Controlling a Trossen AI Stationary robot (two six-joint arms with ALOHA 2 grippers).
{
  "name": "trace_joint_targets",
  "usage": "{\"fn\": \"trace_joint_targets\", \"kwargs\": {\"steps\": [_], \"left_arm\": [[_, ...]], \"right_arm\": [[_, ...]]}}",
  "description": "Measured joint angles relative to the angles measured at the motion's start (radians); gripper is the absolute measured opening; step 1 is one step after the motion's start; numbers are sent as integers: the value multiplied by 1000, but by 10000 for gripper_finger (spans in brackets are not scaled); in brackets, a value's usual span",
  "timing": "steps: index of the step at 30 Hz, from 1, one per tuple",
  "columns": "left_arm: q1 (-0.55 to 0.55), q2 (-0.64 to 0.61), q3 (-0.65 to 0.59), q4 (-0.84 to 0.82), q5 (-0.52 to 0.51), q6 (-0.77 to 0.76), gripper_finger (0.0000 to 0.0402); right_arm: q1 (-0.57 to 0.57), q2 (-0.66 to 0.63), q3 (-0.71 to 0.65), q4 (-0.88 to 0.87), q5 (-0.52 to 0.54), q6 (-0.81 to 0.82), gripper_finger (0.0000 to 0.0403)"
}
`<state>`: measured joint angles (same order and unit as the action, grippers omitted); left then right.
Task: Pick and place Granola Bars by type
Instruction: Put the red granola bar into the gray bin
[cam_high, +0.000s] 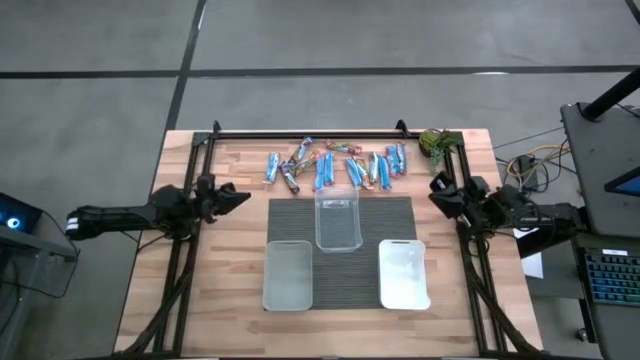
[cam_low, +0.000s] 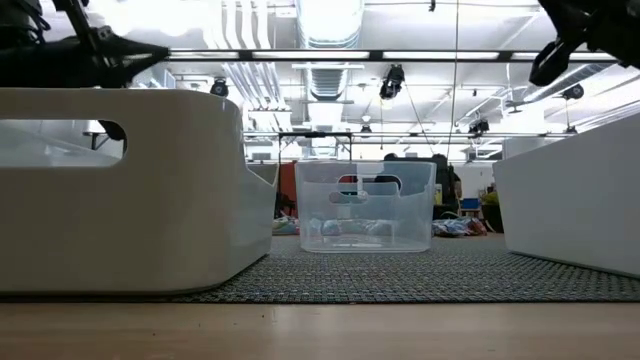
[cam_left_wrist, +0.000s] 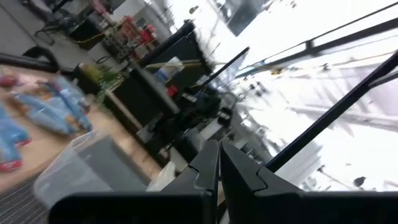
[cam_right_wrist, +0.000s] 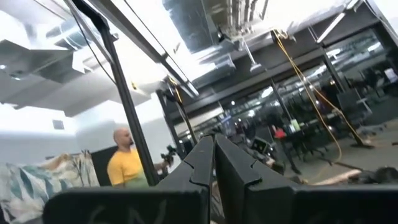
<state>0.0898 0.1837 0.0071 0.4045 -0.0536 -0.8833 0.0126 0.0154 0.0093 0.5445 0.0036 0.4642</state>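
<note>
Wrapped granola bars (cam_high: 335, 165), mostly blue, some orange, lie in a heap along bench far edge; 0 sorted. 3 plastic tubs (cam_high: 338, 220) wait on grey mat. Left gripper (cam_high: 243, 195) & right gripper (cam_high: 436, 196) closed, empty, moving at bench sides.

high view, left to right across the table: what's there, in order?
left gripper → left tub → middle tub → right tub → green plant clump → right gripper. The Granola Bars span the far edge, so unordered.
</note>
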Motion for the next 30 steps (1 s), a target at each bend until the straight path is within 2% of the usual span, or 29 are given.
{"fn": "trace_joint_targets", "kwargs": {"steps": [6, 15, 17, 23, 30], "left_arm": [[0, 0, 9, 217, 0, 97, 0], [0, 12, 197, 248, -45, 404, 0], [0, 21, 246, 249, -45, 458, 0], [0, 81, 409, 161, -45, 551, 0], [0, 197, 672, -155, -45, 577, 0]], "right_arm": [[0, 1, 0, 53, 9, 0, 8], [0, 0, 2, 304, 137, -76, 8], [0, 0, 24, 311, 159, -78, 8], [0, 26, 186, 168, 164, -91, 8], [0, 161, 498, -151, 164, -162, 8]]}}
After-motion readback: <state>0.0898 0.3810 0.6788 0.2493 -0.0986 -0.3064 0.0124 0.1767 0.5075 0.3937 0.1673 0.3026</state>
